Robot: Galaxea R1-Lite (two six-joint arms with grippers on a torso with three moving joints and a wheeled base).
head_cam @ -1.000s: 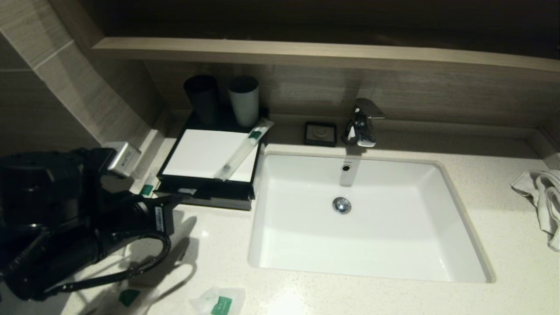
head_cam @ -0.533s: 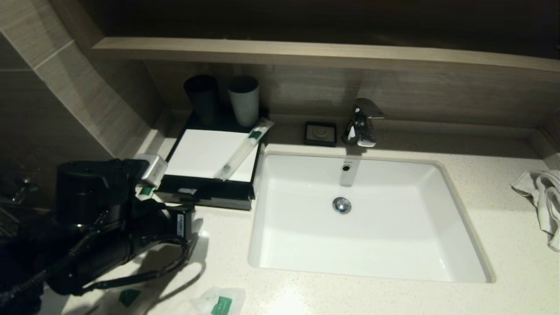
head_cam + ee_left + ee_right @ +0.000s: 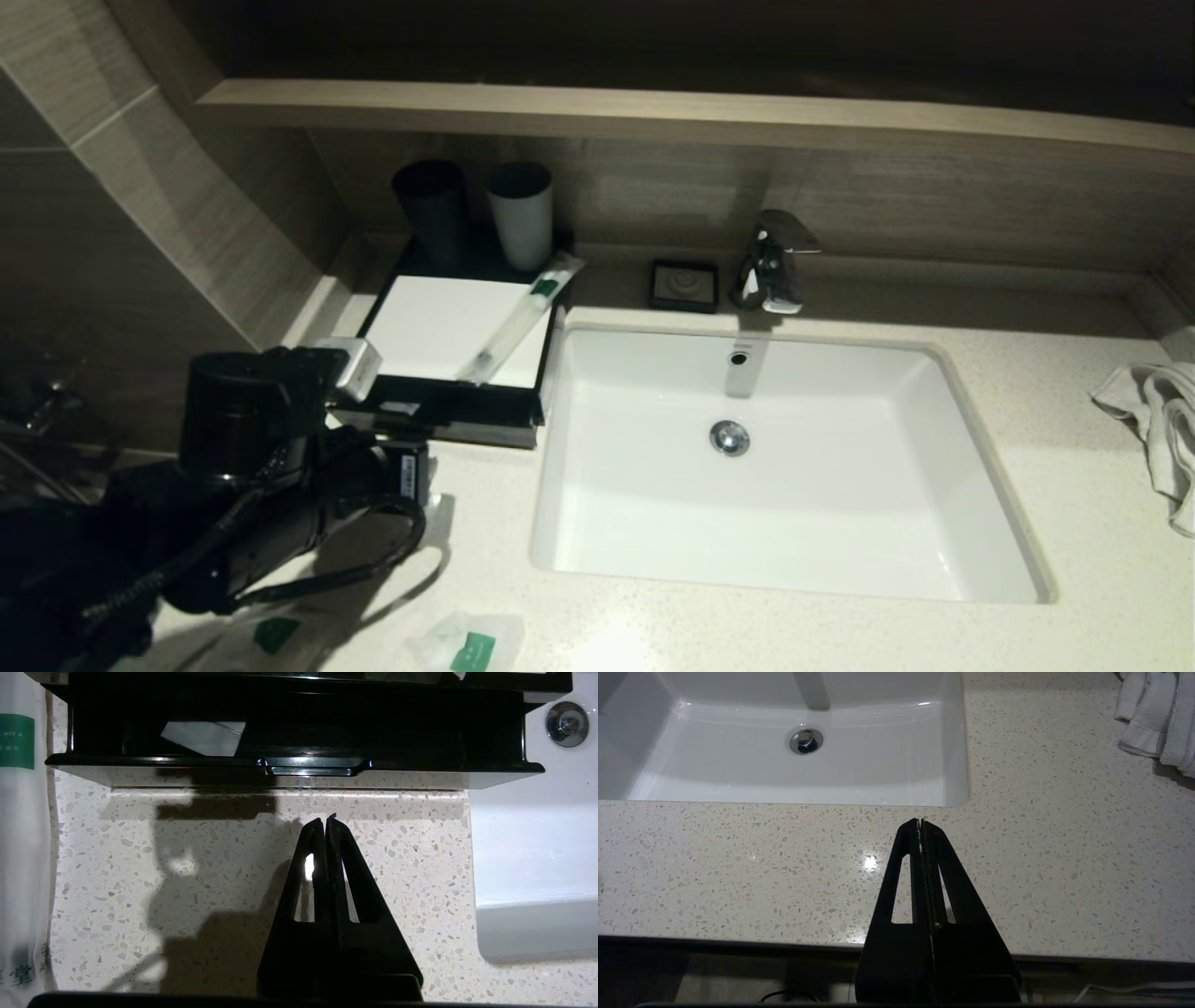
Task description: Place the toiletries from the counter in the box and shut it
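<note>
Nearest the robot, two pouches lie at the worktop's (image 3: 653, 635) front edge: one (image 3: 467, 644) clear of the arm, one (image 3: 273, 633) partly under the left arm's shadow. The left gripper (image 3: 325, 820) hovers empty over bare worktop, jaws pressed together, nothing between them. Straight ahead of the tips, close but apart, is the box's (image 3: 439, 411) drawer front (image 3: 294, 763), pulled out a little, its long edge running across the jaws' line; the handle notch (image 3: 315, 770) sits almost dead ahead of the tips. A white scrap (image 3: 203, 737) shows inside the drawer. Beside the box's far-from-sink side, one long packet (image 3: 21, 826) lies on the worktop, long axis roughly along the jaws' pointing direction, off to the side. Further back, the second long packet (image 3: 518, 317) lies diagonally across the box's white top, one end overhanging toward the cups (image 3: 476, 215). The right gripper (image 3: 920, 822) is parked off the worktop's front edge near the sink (image 3: 990, 485), closed, empty. Left arm is clearly nearer; the next move likely needs the drawer opened wider.
</note>
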